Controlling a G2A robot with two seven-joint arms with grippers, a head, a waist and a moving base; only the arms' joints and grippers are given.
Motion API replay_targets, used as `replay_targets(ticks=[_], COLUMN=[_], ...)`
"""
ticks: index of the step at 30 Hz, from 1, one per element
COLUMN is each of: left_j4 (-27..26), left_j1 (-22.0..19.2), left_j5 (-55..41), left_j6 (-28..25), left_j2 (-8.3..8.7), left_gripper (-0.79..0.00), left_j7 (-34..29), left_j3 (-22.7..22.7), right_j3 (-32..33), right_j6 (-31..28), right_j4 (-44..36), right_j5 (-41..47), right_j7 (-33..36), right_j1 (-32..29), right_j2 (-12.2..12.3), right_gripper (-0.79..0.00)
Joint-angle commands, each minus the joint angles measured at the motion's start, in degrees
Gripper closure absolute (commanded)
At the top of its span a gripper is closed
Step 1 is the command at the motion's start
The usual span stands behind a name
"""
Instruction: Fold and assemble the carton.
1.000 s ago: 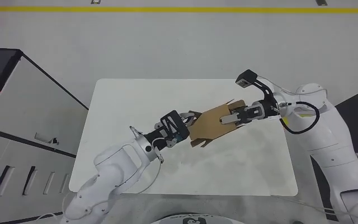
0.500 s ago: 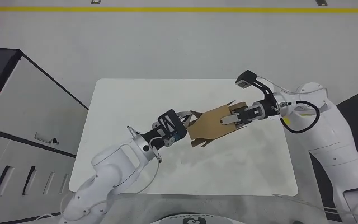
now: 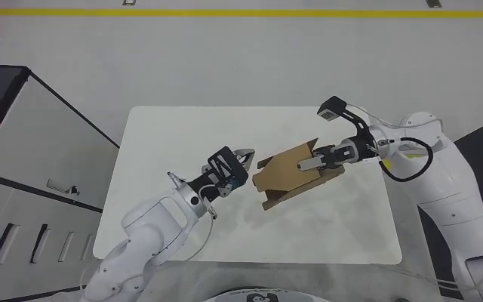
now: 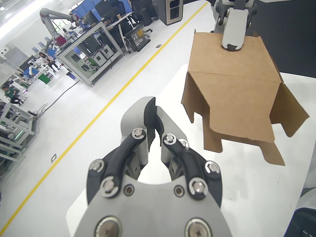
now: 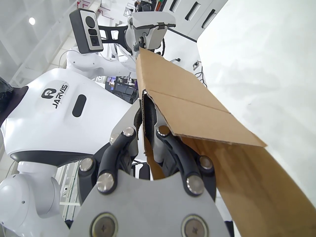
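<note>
Carton (image 3: 290, 172) (flaps loose) over the table (image 3: 173, 136), clamped by the right gripper (image 3: 308, 161); left gripper (image 4: 155, 117) closed, empty, nearby.

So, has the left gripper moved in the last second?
Yes. In the top view the left gripper has drawn back off the carton, slightly toward the table's far left corner, leaving a gap.

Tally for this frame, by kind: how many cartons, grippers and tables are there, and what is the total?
carton: 1
grippers: 2 (left gripper, right gripper)
table: 1
total: 4
</note>
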Motion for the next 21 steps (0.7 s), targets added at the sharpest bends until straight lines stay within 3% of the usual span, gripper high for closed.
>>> replay_targets(ticks=[1,13,21], left_j4=[0.0,-0.6,0.7], left_j1=[0.1,1.2,1.6], left_j5=[-0.1,-2.4,-6.0], left_j6=[0.3,-2.3,-0.5], left_j2=[-0.01,0.11,-0.12], left_gripper=[0.000,0.000,0.000], left_j7=[-0.1,0.9,2.3], left_j3=[-0.1,0.2,0.7], right_j3=[0.2,1.9,2.4], right_j6=[-0.3,-3.4,-4.4], right_j4=[0.4,2.4,1.3], right_j5=[-0.2,0.4,0.9], right_j7=[-0.3,-3.4,-4.4], right_j1=[0.0,-1.3,-1.8], right_j2=[0.1,0.5,0.6], right_gripper=[0.000,0.000,0.000])
